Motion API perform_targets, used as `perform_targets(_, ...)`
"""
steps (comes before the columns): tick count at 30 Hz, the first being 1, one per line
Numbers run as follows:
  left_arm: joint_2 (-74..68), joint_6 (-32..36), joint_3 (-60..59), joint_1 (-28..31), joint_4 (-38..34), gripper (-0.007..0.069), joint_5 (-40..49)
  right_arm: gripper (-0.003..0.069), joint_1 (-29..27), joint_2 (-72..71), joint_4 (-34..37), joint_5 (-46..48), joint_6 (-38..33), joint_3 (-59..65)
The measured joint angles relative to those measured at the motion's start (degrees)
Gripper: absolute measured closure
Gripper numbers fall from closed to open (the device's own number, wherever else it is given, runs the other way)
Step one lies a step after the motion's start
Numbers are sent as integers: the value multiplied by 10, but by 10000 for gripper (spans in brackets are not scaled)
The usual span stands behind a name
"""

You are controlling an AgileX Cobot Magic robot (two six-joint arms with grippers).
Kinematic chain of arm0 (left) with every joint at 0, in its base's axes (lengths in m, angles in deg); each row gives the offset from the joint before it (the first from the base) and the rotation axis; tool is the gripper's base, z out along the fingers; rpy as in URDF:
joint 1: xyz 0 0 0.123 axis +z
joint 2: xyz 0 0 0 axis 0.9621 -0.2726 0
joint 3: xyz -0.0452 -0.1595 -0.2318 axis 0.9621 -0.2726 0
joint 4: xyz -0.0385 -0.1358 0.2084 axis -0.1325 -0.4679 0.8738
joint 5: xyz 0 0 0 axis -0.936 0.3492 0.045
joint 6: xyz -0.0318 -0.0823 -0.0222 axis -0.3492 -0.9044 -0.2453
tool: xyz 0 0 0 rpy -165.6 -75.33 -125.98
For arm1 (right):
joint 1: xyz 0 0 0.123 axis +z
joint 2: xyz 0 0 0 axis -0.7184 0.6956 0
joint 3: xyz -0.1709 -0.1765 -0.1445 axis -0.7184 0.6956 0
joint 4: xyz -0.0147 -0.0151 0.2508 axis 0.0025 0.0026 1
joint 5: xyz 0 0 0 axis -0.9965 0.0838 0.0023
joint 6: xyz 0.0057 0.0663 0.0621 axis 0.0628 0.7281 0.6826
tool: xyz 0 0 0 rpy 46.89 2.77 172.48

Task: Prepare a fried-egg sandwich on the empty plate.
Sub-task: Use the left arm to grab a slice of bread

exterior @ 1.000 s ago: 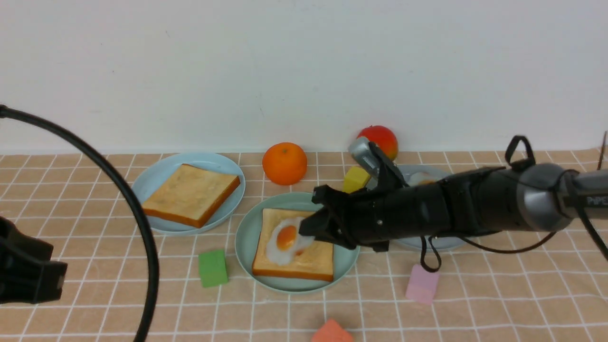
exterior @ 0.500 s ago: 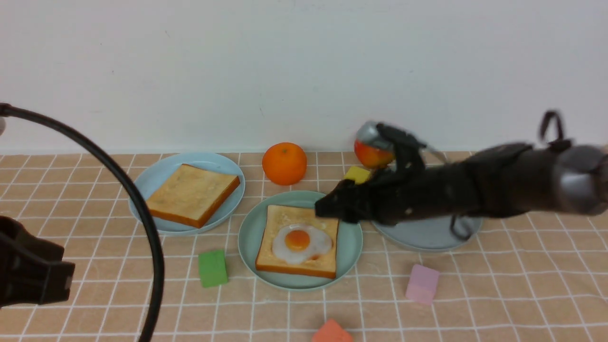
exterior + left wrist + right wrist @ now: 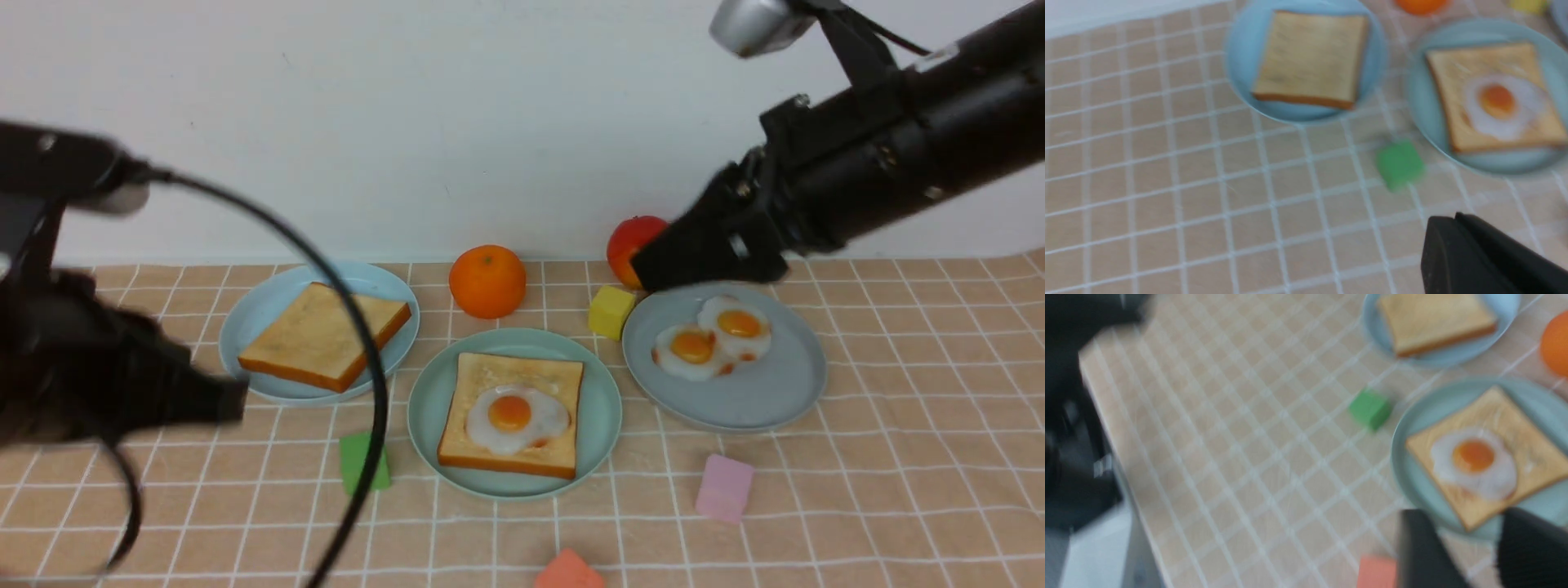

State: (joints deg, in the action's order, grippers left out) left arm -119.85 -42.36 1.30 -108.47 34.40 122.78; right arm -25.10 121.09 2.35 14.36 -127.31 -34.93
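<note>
The mint-green plate [image 3: 420,408] holds one toast slice [image 3: 490,376] with a fried egg [image 3: 514,416] lying on top, uncovered. They also show in the left wrist view [image 3: 1498,102] and the right wrist view [image 3: 1474,457]. A second toast slice [image 3: 326,335] lies on the pale sky-blue plate [image 3: 245,314]. My right gripper [image 3: 645,273] is open and empty, raised over the grey-blue plate's [image 3: 735,400] far left edge. My left gripper [image 3: 233,400] is shut and empty, blurred, near the sky-blue plate's front left.
Two more fried eggs [image 3: 714,339] lie on the grey-blue plate. An orange [image 3: 487,280], a red apple [image 3: 633,241] and a yellow block [image 3: 611,312] stand behind. Green [image 3: 359,457], pink [image 3: 724,487] and coral [image 3: 569,572] blocks lie in front. A black cable [image 3: 359,327] arcs from the left arm.
My right gripper has let go of the fried egg on the toast and risen up and back to the right. My left arm has swung in from the left.
</note>
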Motion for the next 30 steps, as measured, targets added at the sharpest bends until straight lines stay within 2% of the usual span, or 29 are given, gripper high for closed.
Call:
perform_targets(2, -33, 21, 27, 58, -9, 638, -9, 587, 35, -36, -53, -6, 27, 0)
perform_targets(3, -39, 25, 30, 64, -15, 638, -10, 607, 48, -44, -57, -6, 29, 0)
perform_targets(4, -62, 68, 47, 113, -49, 638, -14, 657, 74, -72, -89, -14, 45, 0)
perform_targets(6, -94, 135, 69, 172, -123, 638, -14, 671, 115, -104, -137, -16, 68, 0)
perform_targets(7, -97, 143, 71, 178, -143, 638, -14, 671, 124, -111, -142, -16, 73, 0)
perform_targets(8, -132, 226, 86, 236, -233, 638, -12, 671, 161, -134, -191, -16, 104, 0)
perform_targets(12, -212, 399, 109, 332, -461, 638, 1, 670, 242, -175, -291, -16, 164, 14)
perform_targets(14, -233, 432, 117, 355, -509, 638, 4, 669, 259, -182, -321, -16, 178, 30)
perform_targets(15, -271, 467, 132, 381, -569, 638, 6, 667, 291, -195, -348, -16, 189, 57)
perform_targets(16, -292, 474, 144, 391, -588, 638, 5, 666, 302, -200, -356, -16, 192, 70)
perform_targets(21, -376, 447, 210, 398, -579, 590, -20, 659, 342, -213, -367, -17, 202, 132)
perform_targets(24, -421, 418, 260, 388, -536, 501, -22, 658, 346, -213, -361, -18, 204, 149)
perform_targets(27, -486, 405, 324, 376, -486, 372, 4, 655, 346, -213, -360, -26, 207, 151)
perform_targets(30, -538, 404, 379, 374, -473, 289, 26, 650, 346, -213, -360, -36, 207, 152)
